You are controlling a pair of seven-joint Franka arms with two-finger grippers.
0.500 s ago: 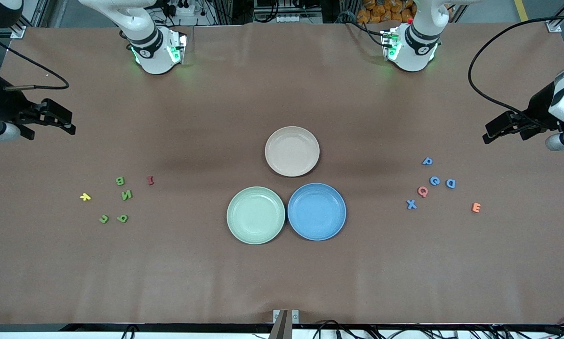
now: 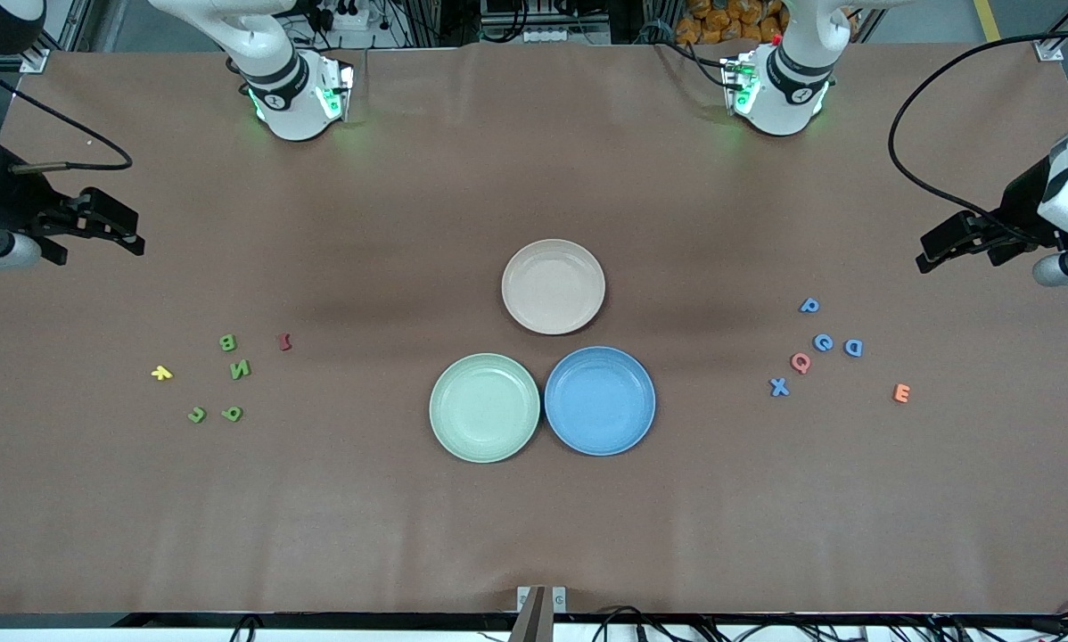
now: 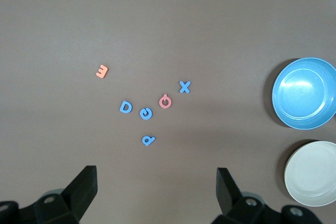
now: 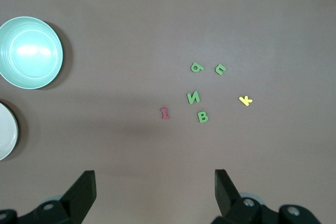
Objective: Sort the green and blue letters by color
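While both arms wait, nothing is held.
Front view, blue letters [image 2: 817, 343]: loose cluster at the left arm's end, open cloth around.
Green letters [image 2: 229, 377]: scattered at the right arm's end.
Plates: green plate [image 2: 484, 407] touching blue plate [image 2: 600, 401], mid-table.
Left wrist view: left gripper [image 3: 156, 184] spread wide, over bare cloth near the blue P [image 3: 148, 140].
Right wrist view: right gripper [image 4: 155, 188] spread wide, near the green B [image 4: 203, 116].

1. A robotics lab: two white robot arm bases [image 2: 298, 89] with green status lights are bolted to one counter [image 2: 534, 535] under a brown cover.
2. Aluminium framing [image 2: 70, 27], power strips and loose black cables [image 2: 908, 160] crowd the counter's edges.
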